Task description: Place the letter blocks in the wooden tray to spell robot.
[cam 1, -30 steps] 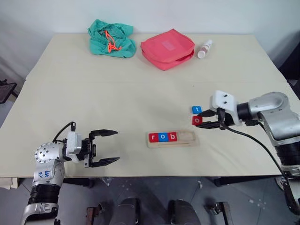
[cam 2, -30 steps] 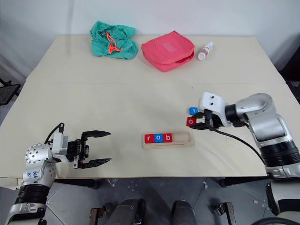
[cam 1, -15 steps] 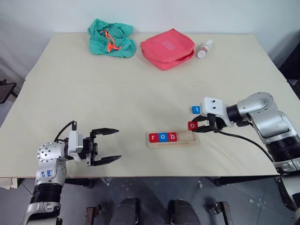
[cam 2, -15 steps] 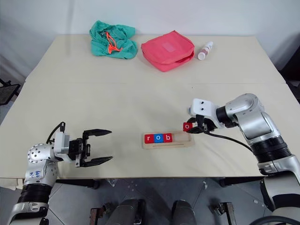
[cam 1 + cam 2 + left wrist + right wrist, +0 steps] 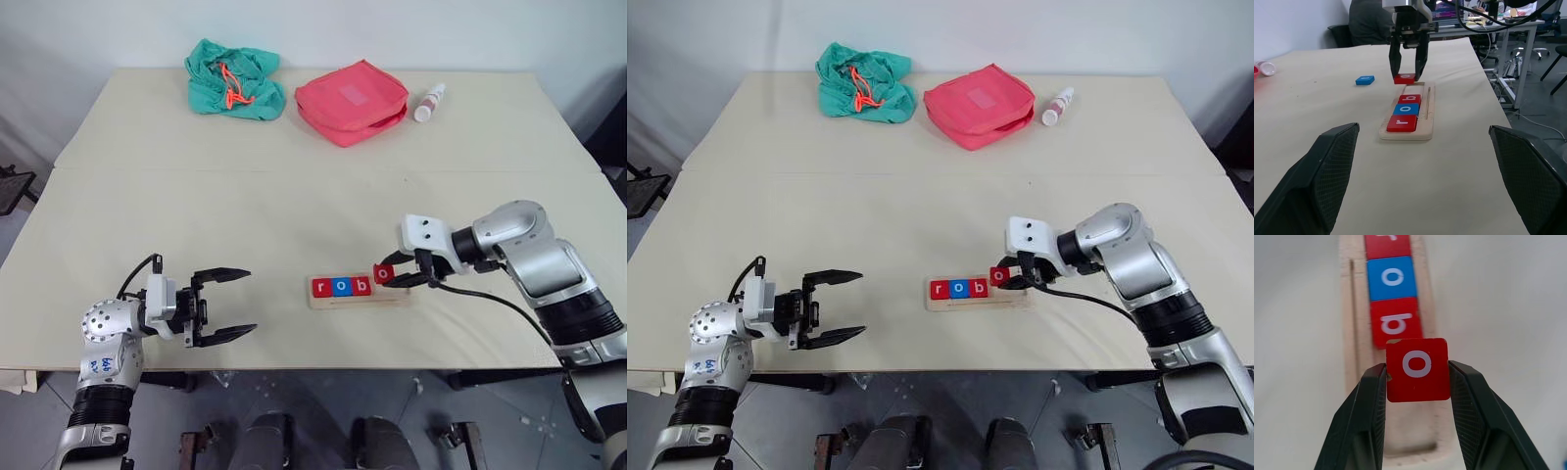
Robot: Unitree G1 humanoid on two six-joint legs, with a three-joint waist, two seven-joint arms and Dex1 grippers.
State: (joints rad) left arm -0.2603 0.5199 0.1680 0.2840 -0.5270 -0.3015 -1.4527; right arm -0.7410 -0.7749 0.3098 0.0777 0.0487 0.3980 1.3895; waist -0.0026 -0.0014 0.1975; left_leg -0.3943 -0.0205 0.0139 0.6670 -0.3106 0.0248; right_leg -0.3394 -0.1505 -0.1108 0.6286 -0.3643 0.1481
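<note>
Wide pale table point(image 5: 294, 211) under everything, with a red pouch point(image 5: 351, 101) and a crumpled green cloth point(image 5: 233, 80) at the far edge, plus a small white bottle point(image 5: 427, 101) beside the pouch. Near the front edge, the long wooden tray point(image 5: 392, 297), holding 3 letter blocks in a row at its left end: red r point(image 5: 320, 287), blue o point(image 5: 340, 287), red b point(image 5: 361, 286) (touching one another, the right part of the slot bare). Right gripper point(image 5: 384, 275) reached in from the right, fingers point(image 5: 1369, 406) clamped on the 2 side edges of a red o block point(image 5: 1418, 368), held just above the tray slot beside the b; whether touching the wood, impossible to tell. Left gripper point(image 5: 223, 304) well to the left of the tray above the table's front edge, spread wide, nothing between its fingers. Blue t block point(image 5: 1365, 80) flat on the table, apart from the tray.
</note>
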